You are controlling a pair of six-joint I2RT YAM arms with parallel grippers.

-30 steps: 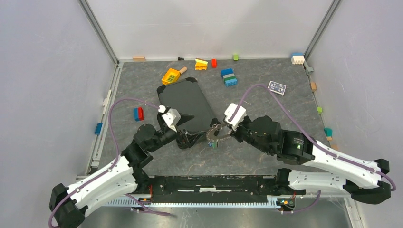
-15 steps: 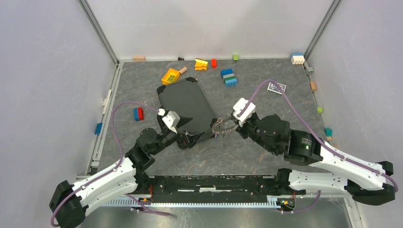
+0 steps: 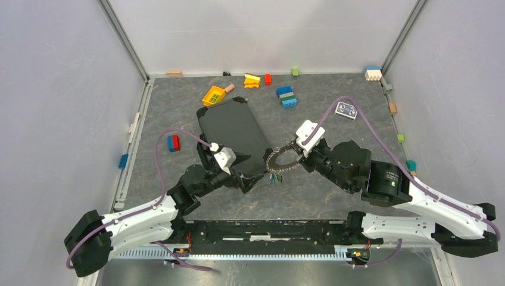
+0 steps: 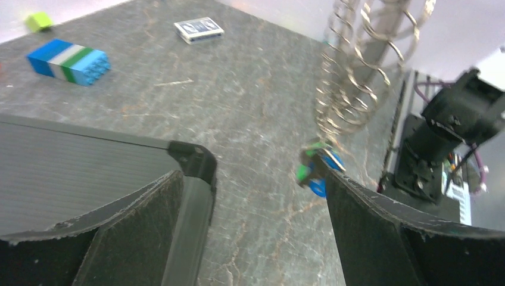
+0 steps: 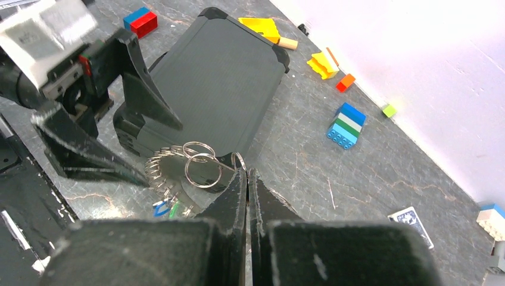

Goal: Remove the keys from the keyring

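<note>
The right gripper (image 5: 247,176) is clamped shut on the keyring (image 5: 189,162), holding it up just right of the near right corner of the dark case (image 5: 214,77), around the middle of the table (image 3: 333,196). The keys (image 5: 156,170) fan along the ring's left side. 1 blue-headed key (image 4: 320,186) and a green tag (image 4: 304,173) hang at the bottom, well above the table. The left gripper (image 4: 253,179) stands wide open just left of the ring, gripping nothing, with 1 finger (image 4: 137,232) over the case's corner.
</note>
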